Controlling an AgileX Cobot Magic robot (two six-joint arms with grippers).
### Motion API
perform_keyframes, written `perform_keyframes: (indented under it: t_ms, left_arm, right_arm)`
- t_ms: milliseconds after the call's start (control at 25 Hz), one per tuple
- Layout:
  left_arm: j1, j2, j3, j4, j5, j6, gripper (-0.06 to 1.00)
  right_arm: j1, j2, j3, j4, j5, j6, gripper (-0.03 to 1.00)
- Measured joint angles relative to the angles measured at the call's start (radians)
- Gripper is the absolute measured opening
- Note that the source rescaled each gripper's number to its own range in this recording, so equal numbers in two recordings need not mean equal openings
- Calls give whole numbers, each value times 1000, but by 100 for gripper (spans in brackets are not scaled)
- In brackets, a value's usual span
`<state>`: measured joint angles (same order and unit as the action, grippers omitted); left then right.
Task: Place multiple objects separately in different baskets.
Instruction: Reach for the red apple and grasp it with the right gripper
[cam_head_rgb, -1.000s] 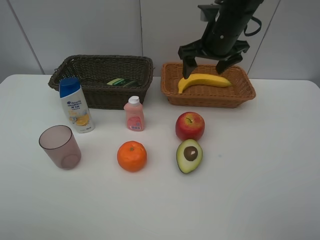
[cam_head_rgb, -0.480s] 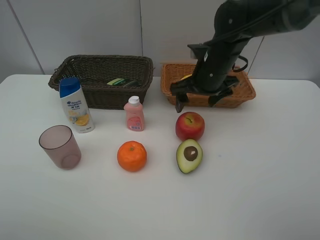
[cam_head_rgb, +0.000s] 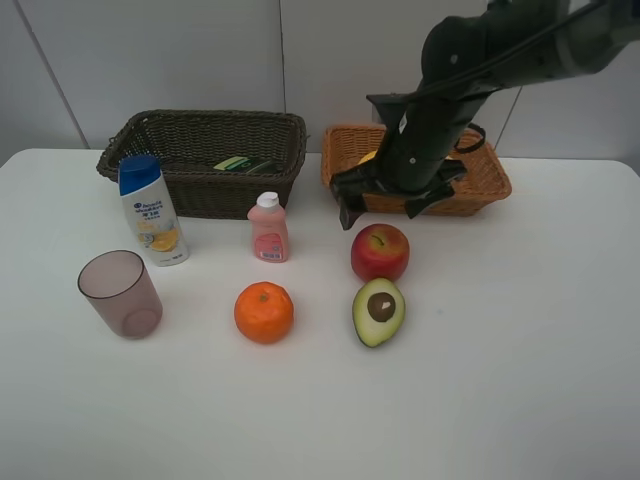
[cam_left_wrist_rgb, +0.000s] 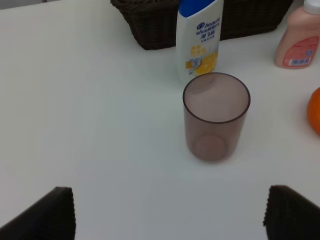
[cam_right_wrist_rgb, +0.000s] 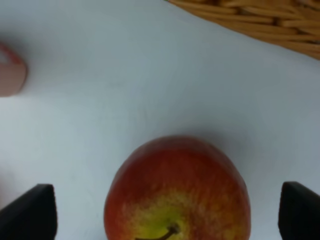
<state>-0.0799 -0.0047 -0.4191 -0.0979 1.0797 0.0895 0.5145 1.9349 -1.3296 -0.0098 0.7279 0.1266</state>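
My right gripper is open and empty, just above the red apple; in the right wrist view the apple lies between its fingertips. A sliver of the yellow banana shows in the tan basket behind the arm. The dark green bottle lies in the dark basket. The shampoo bottle, pink bottle, mauve cup, orange and halved avocado stand on the table. My left gripper is open, short of the cup.
A white wall stands right behind both baskets. The white table extends in front and to the right of the avocado. In the left wrist view the shampoo bottle stands behind the cup, in front of the dark basket.
My right gripper has left the banana in the tan basket and moved forward and down over the basket's front rim to just above the apple. Nothing else moved.
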Motion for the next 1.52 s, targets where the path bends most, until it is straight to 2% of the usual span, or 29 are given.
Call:
perform_keyframes:
  t_ms: [160, 1040, 1120, 1240, 1520]
  left_arm:
    - [0, 0, 0, 0, 0, 0, 100]
    - [0, 0, 0, 0, 0, 0, 100]
    - [0, 0, 0, 0, 0, 0, 100]
    - [0, 0, 0, 0, 0, 0, 100]
    - [0, 0, 0, 0, 0, 0, 100]
  right_arm:
    - [0, 0, 42, 1, -40, 0, 89]
    - [0, 130, 46, 0, -74, 1, 89]
    - [0, 130, 46, 0, -76, 1, 86]
    - [0, 130, 46, 0, -76, 0, 72]
    - [0, 130, 46, -5, -72, -3, 71]
